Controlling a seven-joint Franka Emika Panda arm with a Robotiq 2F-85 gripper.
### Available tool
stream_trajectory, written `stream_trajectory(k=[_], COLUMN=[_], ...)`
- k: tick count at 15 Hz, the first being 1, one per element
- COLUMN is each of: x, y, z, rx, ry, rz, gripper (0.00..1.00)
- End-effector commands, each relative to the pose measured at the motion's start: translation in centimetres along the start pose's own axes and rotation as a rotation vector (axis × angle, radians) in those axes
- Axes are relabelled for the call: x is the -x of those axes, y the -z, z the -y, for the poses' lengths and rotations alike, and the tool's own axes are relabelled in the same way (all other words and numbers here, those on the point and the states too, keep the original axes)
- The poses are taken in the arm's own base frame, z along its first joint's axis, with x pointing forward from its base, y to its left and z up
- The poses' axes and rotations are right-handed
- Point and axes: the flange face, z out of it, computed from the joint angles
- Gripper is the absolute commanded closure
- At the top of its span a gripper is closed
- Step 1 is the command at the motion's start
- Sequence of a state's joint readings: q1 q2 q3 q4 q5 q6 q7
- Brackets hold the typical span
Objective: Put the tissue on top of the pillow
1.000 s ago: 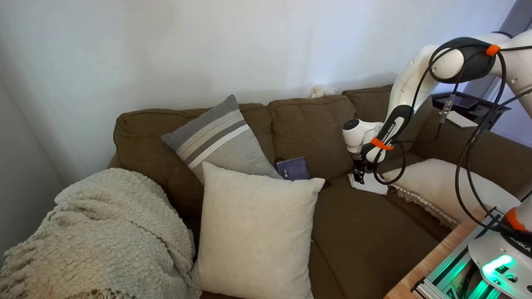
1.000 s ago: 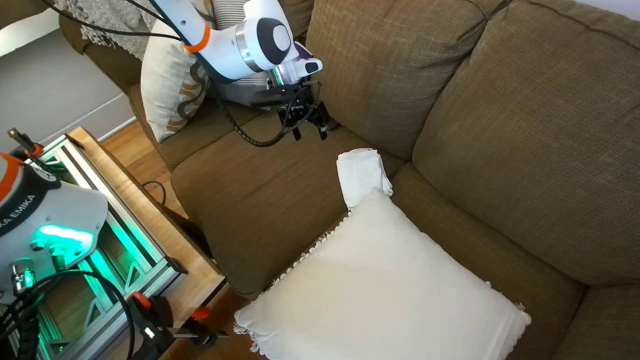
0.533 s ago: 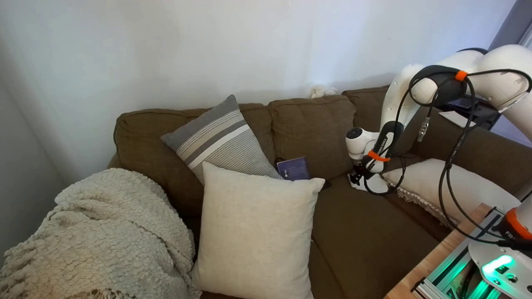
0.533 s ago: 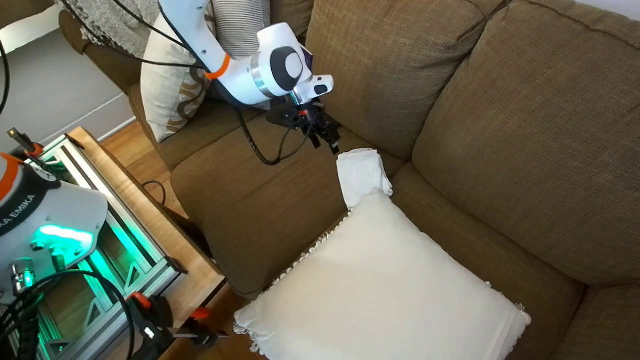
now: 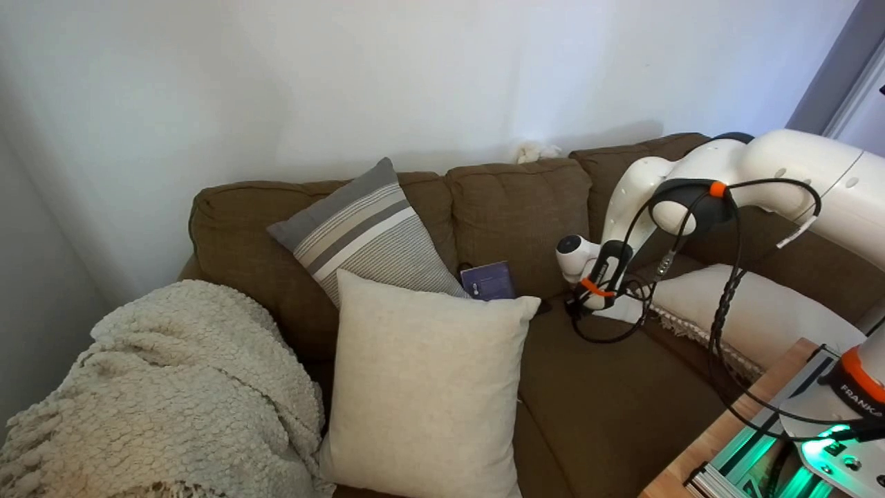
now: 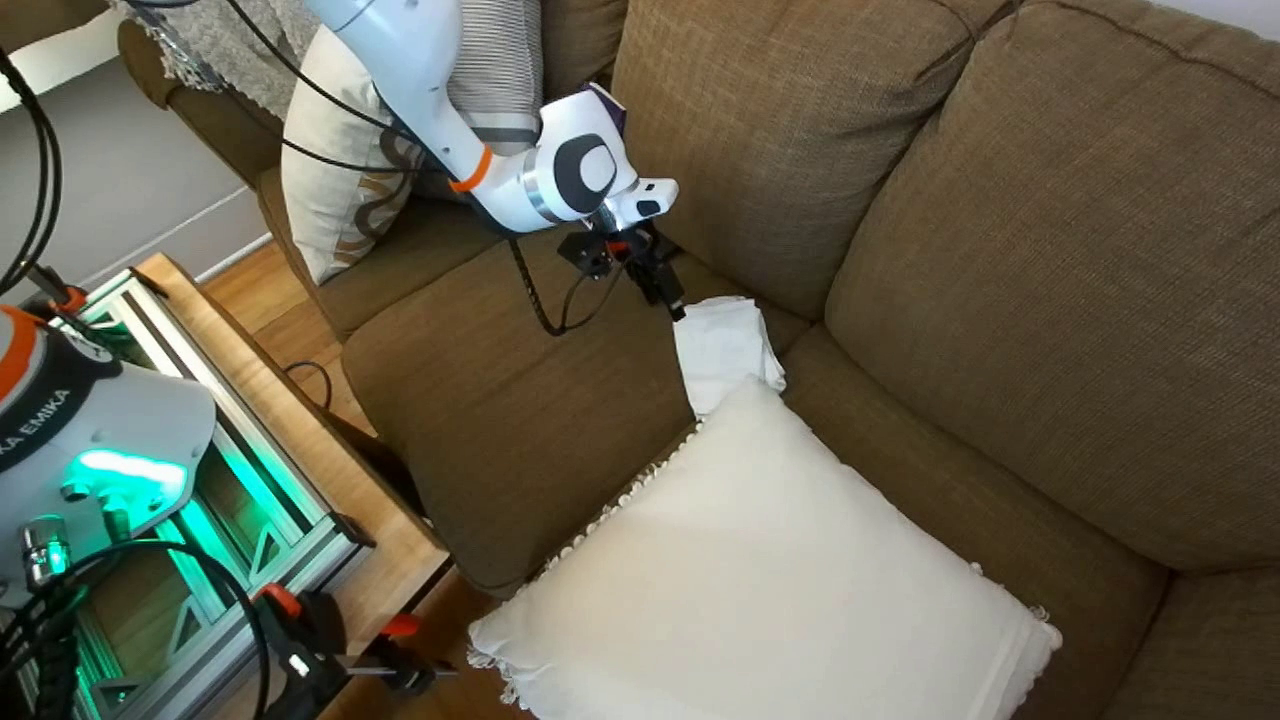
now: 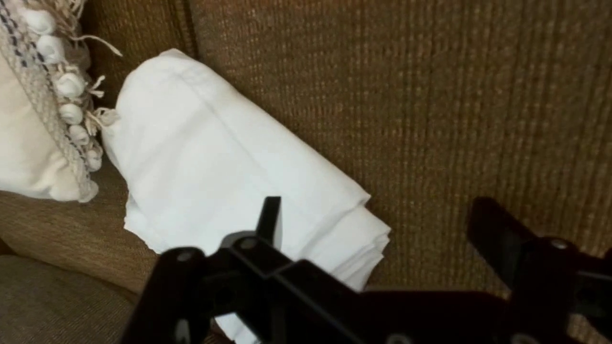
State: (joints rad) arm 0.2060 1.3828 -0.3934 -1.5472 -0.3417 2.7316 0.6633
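The white folded tissue point(image 6: 725, 350) lies on the brown sofa seat, touching the corner of the white tasselled pillow point(image 6: 780, 580). In the wrist view the tissue point(image 7: 215, 143) fills the middle left, with crumpled layered edges, and the pillow's tasselled corner point(image 7: 28, 138) is at the left. My gripper point(image 7: 377, 215) is open and empty. One of its fingers point(image 7: 270, 217) overlaps the tissue in this view, and the other stands over bare sofa fabric. I cannot tell whether the finger touches the tissue. In an exterior view the arm partly hides the tissue point(image 5: 622, 309).
A cream pillow point(image 5: 429, 387), a grey striped pillow point(image 5: 377, 235) and a purple object point(image 5: 489, 280) are on the sofa. Sofa back cushions point(image 6: 1020, 250) rise behind the tissue. A fluffy blanket point(image 5: 166, 394) covers one end. The robot's wooden table point(image 6: 330, 450) stands at the front.
My gripper has come down towards the seat and closer to the tissue's edge. It has turned and tilted a little. The tissue and pillows have not moved.
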Motion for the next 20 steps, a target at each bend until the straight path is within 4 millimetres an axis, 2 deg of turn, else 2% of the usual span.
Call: stream_trajectory(k=[1,3,4,10,11,12,14,20], x=[-0.7,-1.2,-0.9,-0.7,-0.6,-0.4,0.0,0.5], y=[-2.9,-3.8,-2.4,-3.8,-4.1,-4.3,-4.8,-5.5], z=[1.6,1.1,-0.6,-1.1,-1.0,-1.0,-1.1,-1.3], rx=[0.133,0.229,0.268,0.351,0.352,0.362,0.379,0.378], ry=[-0.029,-0.067,-0.084,-0.022,-0.008,0.003,0.020,0.036], rz=[0.010,0.014,0.020,0.009,0.013,0.016,0.025,0.040], gripper=[0.00,0.00,0.00,0.00,0.04,0.26,0.30,0.76])
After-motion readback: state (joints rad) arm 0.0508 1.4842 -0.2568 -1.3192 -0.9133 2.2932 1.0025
